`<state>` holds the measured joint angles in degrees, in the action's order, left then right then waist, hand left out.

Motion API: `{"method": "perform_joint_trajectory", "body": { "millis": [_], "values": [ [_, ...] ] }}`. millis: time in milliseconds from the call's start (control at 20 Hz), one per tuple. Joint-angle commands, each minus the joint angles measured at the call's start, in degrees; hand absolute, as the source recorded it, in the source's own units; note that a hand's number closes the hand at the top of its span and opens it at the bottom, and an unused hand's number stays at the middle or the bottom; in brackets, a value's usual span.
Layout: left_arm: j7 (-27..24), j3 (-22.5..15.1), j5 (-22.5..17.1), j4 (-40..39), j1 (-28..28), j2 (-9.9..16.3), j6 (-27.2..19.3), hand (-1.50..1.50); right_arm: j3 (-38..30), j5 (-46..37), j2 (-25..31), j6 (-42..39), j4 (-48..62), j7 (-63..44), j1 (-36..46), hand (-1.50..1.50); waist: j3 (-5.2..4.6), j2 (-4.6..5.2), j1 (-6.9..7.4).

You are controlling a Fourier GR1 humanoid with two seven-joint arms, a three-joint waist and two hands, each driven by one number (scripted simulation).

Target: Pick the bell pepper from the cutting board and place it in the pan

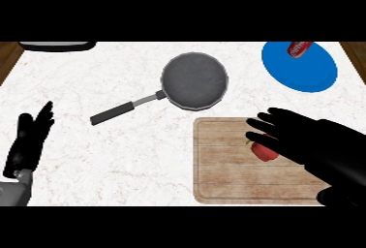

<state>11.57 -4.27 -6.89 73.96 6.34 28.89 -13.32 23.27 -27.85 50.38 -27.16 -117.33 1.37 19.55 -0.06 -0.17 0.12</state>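
On the wooden cutting board, toward its right side, the red bell pepper is seen lying, partly covered by the right hand. That hand is reached in from the lower right, its fingers spread and only slightly bent above and around the pepper; no closing round it is shown, so the hand is judged unclenched and the pepper not yet grasped. Whether the fingertips are touching the pepper cannot be told.

At the left edge of the view the left hand is held at rest, fingers straight and pointing up, with nothing in it.

The grey pan is set on the marble counter, up and to the left of the board and well apart from the pepper, its dark handle pointing toward the lower left. A blue plate with a red can on it is placed at the upper right, and a dark object is cut off at the upper left edge.

The step in hand is judged to be the approach to the grasp. What is called for next is that the fingers and thumb be closed round the pepper, after which it must be lifted clear of the board and carried up and leftward over the pan's bowl before being released.
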Motion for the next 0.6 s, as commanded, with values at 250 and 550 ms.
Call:
{"method": "perform_joint_trajectory", "body": {
  "millis": [250,550],
  "values": [
    [4.84,2.51,1.37,1.18,1.83,0.16,2.32,0.0,8.1,-16.94,-8.87,-0.32,3.91,-2.89,-2.76,-1.5,0.08,0.17,0.11],
    [1.64,4.57,3.07,1.86,-0.91,-1.82,2.83,0.0,4.81,-23.93,-9.34,0.23,6.51,0.53,-5.38,-1.5,0.07,0.15,-0.02]
  ]
}}
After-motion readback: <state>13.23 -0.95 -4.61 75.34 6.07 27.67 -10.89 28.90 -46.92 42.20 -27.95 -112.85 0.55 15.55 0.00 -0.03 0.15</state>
